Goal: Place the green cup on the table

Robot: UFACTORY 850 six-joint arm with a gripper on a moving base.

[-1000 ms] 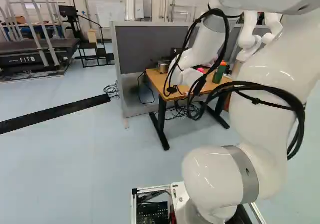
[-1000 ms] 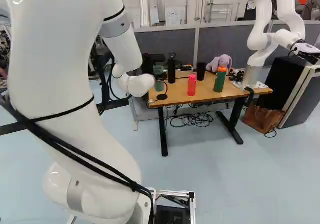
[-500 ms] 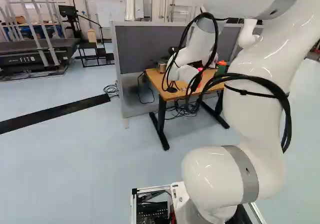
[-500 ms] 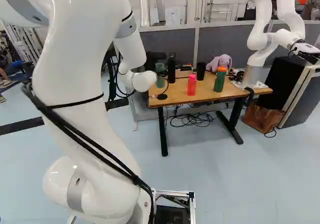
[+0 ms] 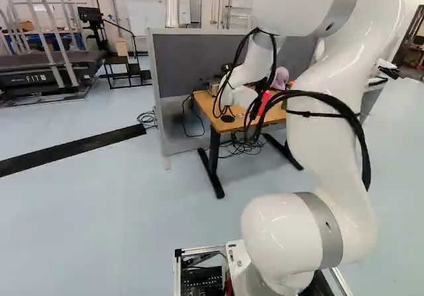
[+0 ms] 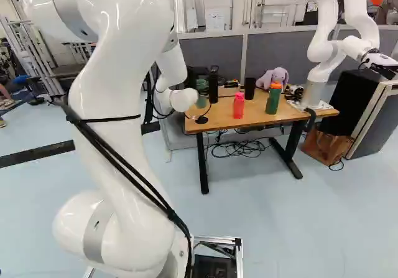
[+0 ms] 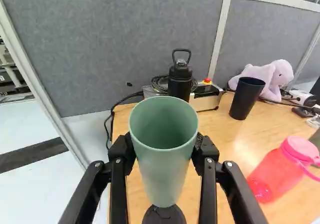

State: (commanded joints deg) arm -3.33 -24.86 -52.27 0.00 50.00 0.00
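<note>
Between both fingers of my gripper (image 7: 164, 154) is the green cup (image 7: 164, 176), gripped from two sides with its open mouth up. In the right base view the cup (image 6: 202, 90) shows just beyond my white wrist joint, over the near left corner of the wooden table (image 6: 217, 117). The base views hide the gripper behind the arm. A round black disc (image 7: 164, 216) lies on the tabletop under the cup. Whether the cup's bottom touches anything, I cannot tell.
A pink bottle (image 6: 238, 105), a green bottle with orange lid (image 6: 273, 99), a black cup (image 7: 246, 97), a black bottle (image 7: 180, 81) and a plush toy (image 7: 265, 77) stand on the table. Grey partition (image 7: 125, 43) behind; another robot (image 6: 320, 60) at the table's far end.
My arm's upper links have swung left in the left base view and right in the right base view. The held cup has shifted slightly right in the right base view. The base has stayed still.
</note>
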